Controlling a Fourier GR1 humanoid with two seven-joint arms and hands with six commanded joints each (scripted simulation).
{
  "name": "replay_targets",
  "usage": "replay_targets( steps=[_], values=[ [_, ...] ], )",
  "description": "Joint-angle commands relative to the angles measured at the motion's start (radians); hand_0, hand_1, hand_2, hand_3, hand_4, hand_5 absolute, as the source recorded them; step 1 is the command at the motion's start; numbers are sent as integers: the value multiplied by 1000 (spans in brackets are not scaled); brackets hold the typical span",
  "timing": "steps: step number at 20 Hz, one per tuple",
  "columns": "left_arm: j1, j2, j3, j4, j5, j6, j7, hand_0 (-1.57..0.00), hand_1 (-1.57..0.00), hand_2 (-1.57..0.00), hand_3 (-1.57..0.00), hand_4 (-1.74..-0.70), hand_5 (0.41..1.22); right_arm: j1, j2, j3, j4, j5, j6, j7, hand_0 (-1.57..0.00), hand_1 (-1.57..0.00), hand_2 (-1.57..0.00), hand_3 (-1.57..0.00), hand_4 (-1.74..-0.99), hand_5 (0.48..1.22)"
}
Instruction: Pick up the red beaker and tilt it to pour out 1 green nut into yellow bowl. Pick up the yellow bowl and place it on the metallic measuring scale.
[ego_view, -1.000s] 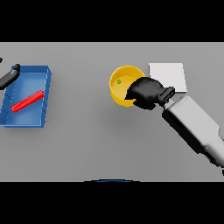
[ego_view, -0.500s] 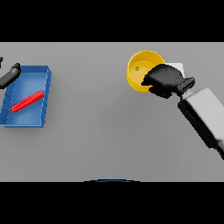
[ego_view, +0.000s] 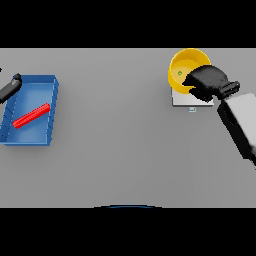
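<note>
One yellow bowl (ego_view: 186, 65) with one green nut (ego_view: 180, 73) inside sits over the metallic scale (ego_view: 192, 99), the right hand (ego_view: 206, 82) curled round its rim. One red beaker (ego_view: 31, 115) lies in one blue tray (ego_view: 50, 111), far left of the scale. Left hand (ego_view: 10, 88) at the tray's edge, can't tell its fingers; plain grey table (ego_view: 115, 135).

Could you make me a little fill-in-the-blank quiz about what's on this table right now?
1. The right hand grips the rim of the ____ bowl.
2. Inside that bowl lies one small ____ nut.
3. The red beaker lies on its side in the ____ tray.
4. The bowl is over the metallic ____ at the table's right.

Missing words: yellow; green; blue; scale
</note>
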Motion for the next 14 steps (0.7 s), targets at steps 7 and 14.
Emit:
replay_targets(
  steps=[7, 14],
  values=[
    [-9, -6, 1, 3, 3, -3, 9, 1, 1, 1, 1, -726, 710, -38, 33, -39, 192, 1, -48, -18, -1571, -1571, -1428, -1331, -1741, 1221],
    [-11, -13, 0, 14, 2, -7, 5, 1, 1, 1, 1, -728, 713, -60, 66, -60, 295, -6, -51, -43, -1402, -1571, -1375, -1427, -1741, 1221]
  ],
)
